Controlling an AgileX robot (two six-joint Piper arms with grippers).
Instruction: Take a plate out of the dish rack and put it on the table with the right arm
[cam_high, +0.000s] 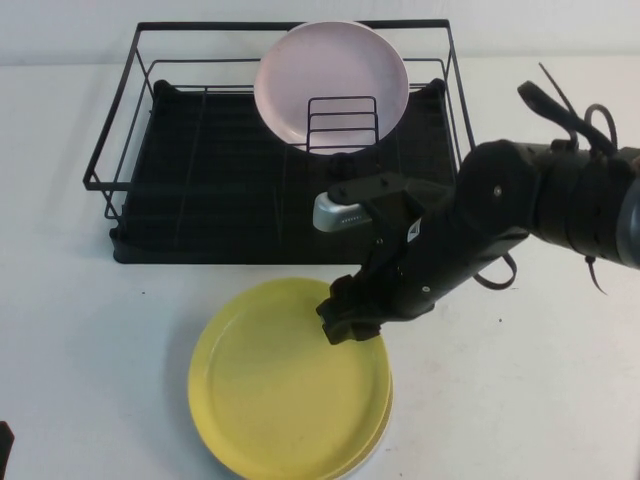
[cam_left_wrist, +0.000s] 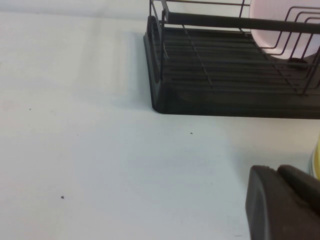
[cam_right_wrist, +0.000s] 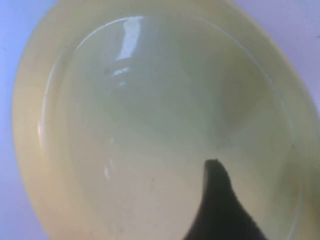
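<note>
The yellow plate (cam_high: 285, 395) lies flat at the table's (cam_high: 80, 330) near middle, stacked on a white plate (cam_high: 377, 446) of which only a rim sliver shows. My right gripper (cam_high: 340, 322) is at the yellow plate's far rim, open. In the right wrist view the plate (cam_right_wrist: 150, 125) fills the picture, with one dark finger (cam_right_wrist: 217, 200) over its inside; the other finger is hidden. The black dish rack (cam_high: 230, 190) stands behind, apart from the plate. My left gripper (cam_left_wrist: 280, 200) is shut and empty, well above the table at the near left (cam_high: 4, 448).
A pale pink plate (cam_high: 330, 80) leans upright against the wire divider (cam_high: 342, 122) at the rack's back, just right of the middle; it also shows in the left wrist view (cam_left_wrist: 280, 25). The rack's (cam_left_wrist: 225, 95) left half holds nothing. The right arm (cam_high: 540, 200) crosses the table's right side.
</note>
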